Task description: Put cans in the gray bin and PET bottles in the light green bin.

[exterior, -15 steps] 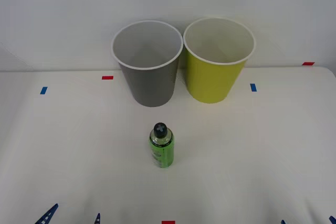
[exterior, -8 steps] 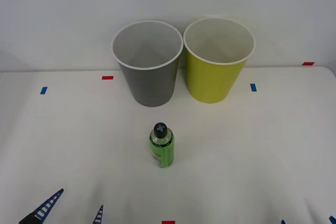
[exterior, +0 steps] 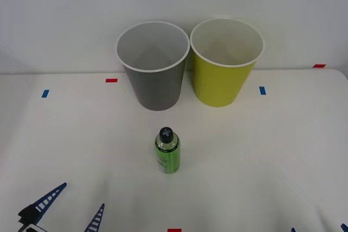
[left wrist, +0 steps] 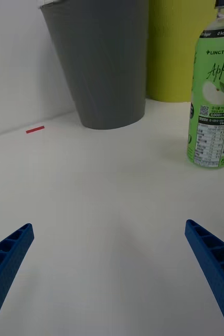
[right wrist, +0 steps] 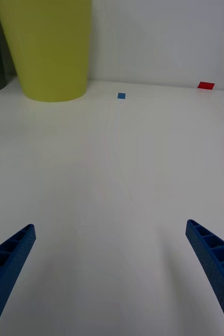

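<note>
Two blue ribbed fingers of the left gripper (exterior: 68, 210) stand spread wide apart over the near left part of the white table (exterior: 261, 156), holding nothing; in its wrist view the fingers (left wrist: 7, 262) sit at the two corners with bare tabletop between them. Ahead of this gripper and off toward the robot's right stands the PET bottle (exterior: 167, 151), upright, black cap on top, green label (an apple drink, by the print seen in the left wrist view (left wrist: 212, 89)). It is well apart from the fingers, untouched.

Farther out, beyond the bottle, the gray bin (exterior: 155, 77) stands upright at the back of the table, and the light green bin (exterior: 224, 71) just beside it on the robot's right, rims nearly touching. Both look empty inside.

Right gripper (right wrist: 112, 278): low over the near right part of the table, fingers (right wrist: 216, 268) likewise spread wide, nothing between them. Light green bin (right wrist: 49, 47) lies ahead of it, well off.

Small red tape marks (exterior: 111, 80) and blue tape marks (exterior: 262, 90) dot the tabletop near the bins.
</note>
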Tool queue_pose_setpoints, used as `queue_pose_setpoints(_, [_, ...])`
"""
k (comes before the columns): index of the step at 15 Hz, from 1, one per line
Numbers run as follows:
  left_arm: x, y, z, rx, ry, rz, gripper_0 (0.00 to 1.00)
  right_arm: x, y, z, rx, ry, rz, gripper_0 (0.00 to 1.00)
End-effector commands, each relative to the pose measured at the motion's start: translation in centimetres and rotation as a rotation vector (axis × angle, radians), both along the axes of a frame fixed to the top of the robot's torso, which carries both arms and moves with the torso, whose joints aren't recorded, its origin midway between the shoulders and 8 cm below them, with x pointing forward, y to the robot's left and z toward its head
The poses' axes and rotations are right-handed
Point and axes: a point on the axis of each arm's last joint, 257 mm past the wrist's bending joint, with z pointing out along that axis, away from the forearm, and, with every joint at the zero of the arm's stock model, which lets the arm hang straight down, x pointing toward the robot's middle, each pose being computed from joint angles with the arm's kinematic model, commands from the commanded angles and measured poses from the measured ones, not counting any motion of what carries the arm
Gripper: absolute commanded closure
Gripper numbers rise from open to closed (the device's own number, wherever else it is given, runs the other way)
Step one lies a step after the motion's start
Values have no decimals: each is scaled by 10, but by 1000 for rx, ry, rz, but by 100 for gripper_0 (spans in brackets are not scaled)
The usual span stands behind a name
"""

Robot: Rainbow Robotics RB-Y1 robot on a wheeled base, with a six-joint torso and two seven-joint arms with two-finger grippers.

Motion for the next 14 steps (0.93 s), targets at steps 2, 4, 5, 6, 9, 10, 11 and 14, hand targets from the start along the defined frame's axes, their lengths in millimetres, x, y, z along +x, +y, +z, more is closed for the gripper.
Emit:
queue_pose_setpoints(2, [3,-15,30,24,-111,-131,0,0,0,0,0,0,0,0])
queue_pose_setpoints(4, [2,-31,30,50,-126,-186,0,0,0,0,0,0,0,0])
queue_pose_setpoints(5, [2,-35,29,50,-132,-185,0,0,0,0,0,0,0,0])
queue_pose_setpoints(6, [6,-40,29,43,-135,-172,0,0,0,0,0,0,0,0])
queue_pose_setpoints(9, [24,-53,29,33,-131,-183,0,0,0,0,0,0,0,0])
queue_pose_setpoints(10, [26,-62,32,8,-128,-216,0,0,0,0,0,0,0,0])
queue_pose_setpoints(11, [26,-71,33,-7,-125,-248,0,0,0,0,0,0,0,0])
queue_pose_setpoints(14, [29,-100,35,-17,-128,-318,0,0,0,0,0,0,0,0])
